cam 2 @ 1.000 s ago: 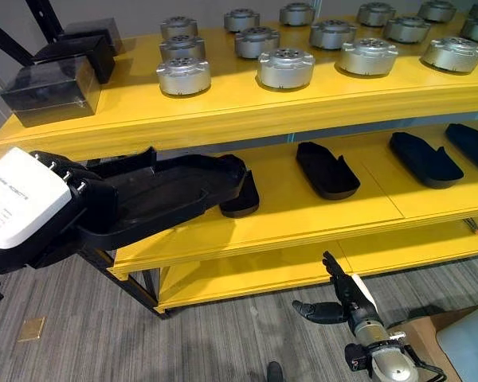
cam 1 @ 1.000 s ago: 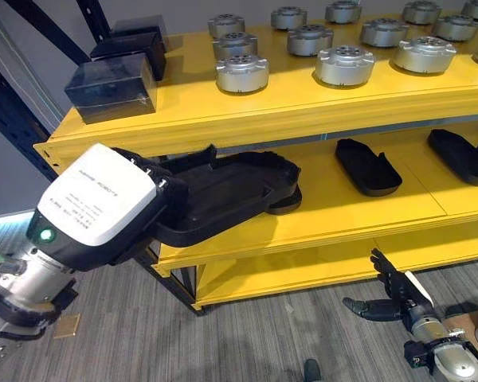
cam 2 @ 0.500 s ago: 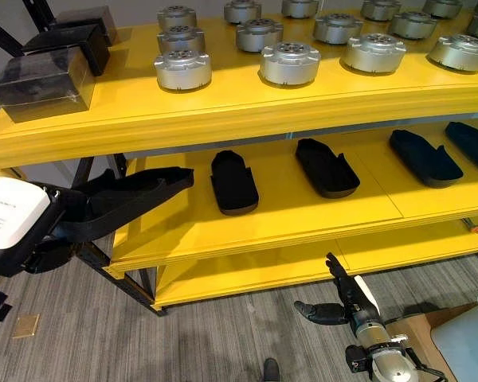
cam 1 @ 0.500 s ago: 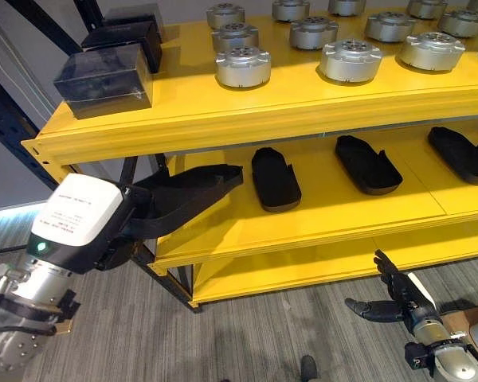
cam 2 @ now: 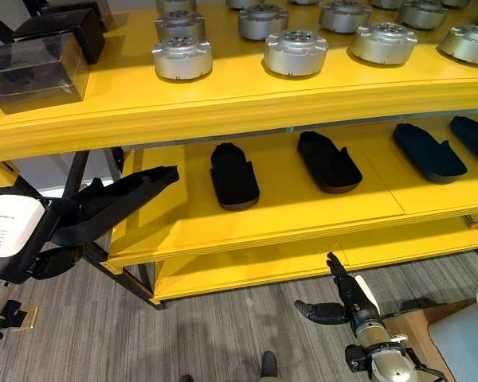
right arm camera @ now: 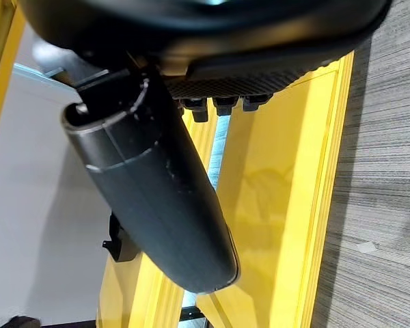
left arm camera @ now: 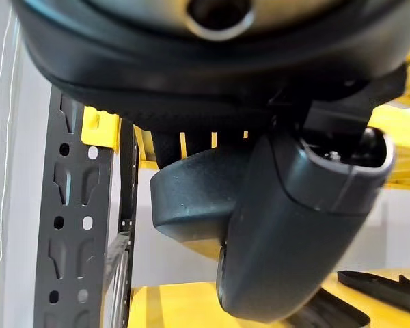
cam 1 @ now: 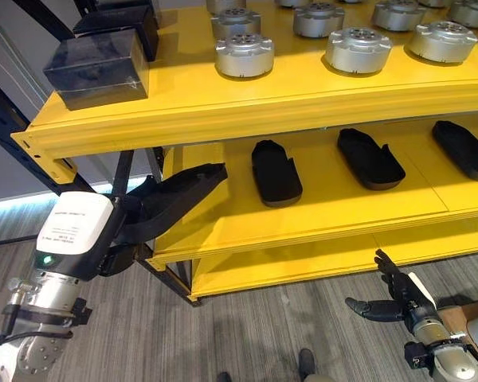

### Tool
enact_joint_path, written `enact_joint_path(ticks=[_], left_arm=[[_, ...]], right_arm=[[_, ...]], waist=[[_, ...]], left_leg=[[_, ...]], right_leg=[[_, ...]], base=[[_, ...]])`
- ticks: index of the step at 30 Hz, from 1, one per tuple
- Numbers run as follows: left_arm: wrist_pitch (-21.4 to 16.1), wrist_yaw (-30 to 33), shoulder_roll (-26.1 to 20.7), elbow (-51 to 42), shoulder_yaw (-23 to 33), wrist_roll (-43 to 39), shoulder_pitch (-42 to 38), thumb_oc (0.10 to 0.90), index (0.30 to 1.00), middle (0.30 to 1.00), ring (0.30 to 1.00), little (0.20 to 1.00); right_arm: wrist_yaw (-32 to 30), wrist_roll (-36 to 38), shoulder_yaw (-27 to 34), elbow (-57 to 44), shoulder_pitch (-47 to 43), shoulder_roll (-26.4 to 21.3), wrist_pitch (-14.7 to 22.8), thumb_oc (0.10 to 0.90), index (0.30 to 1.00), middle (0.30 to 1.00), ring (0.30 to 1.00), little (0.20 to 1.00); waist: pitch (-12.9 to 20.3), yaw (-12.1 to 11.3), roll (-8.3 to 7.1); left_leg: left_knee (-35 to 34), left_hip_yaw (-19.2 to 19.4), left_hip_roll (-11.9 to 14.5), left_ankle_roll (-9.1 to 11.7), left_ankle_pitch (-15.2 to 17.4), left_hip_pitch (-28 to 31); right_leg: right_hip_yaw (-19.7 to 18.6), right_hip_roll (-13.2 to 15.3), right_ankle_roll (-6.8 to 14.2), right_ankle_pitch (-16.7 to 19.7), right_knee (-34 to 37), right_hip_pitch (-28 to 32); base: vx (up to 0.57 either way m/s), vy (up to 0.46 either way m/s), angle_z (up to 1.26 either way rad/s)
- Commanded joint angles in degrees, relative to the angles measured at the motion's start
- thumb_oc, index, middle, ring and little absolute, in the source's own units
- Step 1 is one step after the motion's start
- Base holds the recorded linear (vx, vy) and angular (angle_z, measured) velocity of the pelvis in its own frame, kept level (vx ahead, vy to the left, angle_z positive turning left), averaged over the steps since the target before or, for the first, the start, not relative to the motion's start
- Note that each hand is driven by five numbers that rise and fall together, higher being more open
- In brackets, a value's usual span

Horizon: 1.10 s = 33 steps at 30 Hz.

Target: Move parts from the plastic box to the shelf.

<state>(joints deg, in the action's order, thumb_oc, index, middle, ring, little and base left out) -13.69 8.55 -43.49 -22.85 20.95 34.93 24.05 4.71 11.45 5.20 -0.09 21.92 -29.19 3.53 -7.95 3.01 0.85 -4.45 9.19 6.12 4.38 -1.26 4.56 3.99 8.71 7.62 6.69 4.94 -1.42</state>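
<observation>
Left eye view: your left hand (cam 1: 103,235) has come back out from the middle level of the shelf (cam 1: 247,111) since a second ago, when it was carrying a large black tray-like part in over that level. It now sits off the shelf's front left corner. A long dark shape reaches from it toward the shelf edge; that is the black part it still holds. Four black parts lie on the middle level, and the leftmost black part (cam 1: 275,171) stands uncovered now that the arm has drawn back. Judged from this, the held part is not yet placed, so putting it on the shelf is probably next.

Right eye view: that leftmost part (cam 2: 233,175) lies flat, its long axis running front to back across the shelf, the narrower end toward the rear. Its neighbours lie roughly parallel, angled slightly. Silver round parts (cam 2: 181,57) fill the top level. Your right hand (cam 2: 342,302) hangs low over the floor, fingers straight and spread, holding nothing.

Left wrist view: the thumb and hand bulk block the fingers.

Right wrist view: straight thumb, yellow shelf frame beyond.
</observation>
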Motion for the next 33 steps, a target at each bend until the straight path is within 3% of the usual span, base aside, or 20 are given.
enact_joint_path(ticks=[1,16,33], left_arm=[[1.1,9.0,-1.6,0.8,2.9,1.5,-10.6,0.4,0.3,0.3,0.3,0.3],[6.7,11.9,1.7,11.5,-6.4,7.4,-20.4,0.4,0.3,0.3,0.3,0.3],[14.3,14.5,4.8,24.2,-11.1,7.1,-29.6,0.4,0.3,0.3,0.3,0.3]], right_arm=[[-2.0,1.4,1.6,-8.0,-6.2,-1.0,6.0,0.9,1.0,1.0,1.0,1.0],[-3.0,0.5,-0.3,-7.7,-7.4,-1.0,5.2,0.9,1.0,1.0,1.0,1.0],[-3.4,-1.0,-2.0,-8.1,-8.2,-1.5,4.1,0.9,1.0,1.0,1.0,1.0]], waist=[[-0.3,1.7,-3.93],[-0.1,3.3,-3.77],[-1.9,4.9,-3.38]], left_leg=[[0.2,-0.6,5.0,2.2,1.8,1.8],[-0.1,0.0,5.4,2.5,1.5,2.1],[-0.1,0.8,5.9,2.9,0.7,1.5]], right_leg=[[3.2,3.7,2.6,-7.4,-2.8,6.4],[2.6,3.2,2.1,-7.9,-3.2,6.0],[1.7,2.7,1.7,-8.0,-4.1,3.9]], base=[[0.0,0.0,0.0],[0.0,0.0,0.0],[-0.01,-0.005,-0.01]])
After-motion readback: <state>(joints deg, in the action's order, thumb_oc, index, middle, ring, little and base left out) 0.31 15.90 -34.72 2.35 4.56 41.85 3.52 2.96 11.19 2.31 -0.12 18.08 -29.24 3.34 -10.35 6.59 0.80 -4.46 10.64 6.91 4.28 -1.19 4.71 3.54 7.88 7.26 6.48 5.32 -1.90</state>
